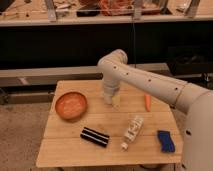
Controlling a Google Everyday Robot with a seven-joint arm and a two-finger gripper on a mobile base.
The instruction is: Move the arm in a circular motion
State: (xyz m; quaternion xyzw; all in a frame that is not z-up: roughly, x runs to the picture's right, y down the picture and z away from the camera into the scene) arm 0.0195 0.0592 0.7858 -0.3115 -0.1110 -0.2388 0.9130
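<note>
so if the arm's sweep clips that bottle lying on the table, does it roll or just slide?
The bottle lies on its side, so a sideways knock probably rolls it. It looks like light plastic, so it likely moves easily. The tool hangs beyond it, over the table.

a wooden table is holding an orange bowl, black box, bottle, blue sponge and carrot; the gripper is hanging over its middle.

The arm is thick, smooth white tubing with bulbous joints, small dark dots, and seemingly a pale tool.
</note>
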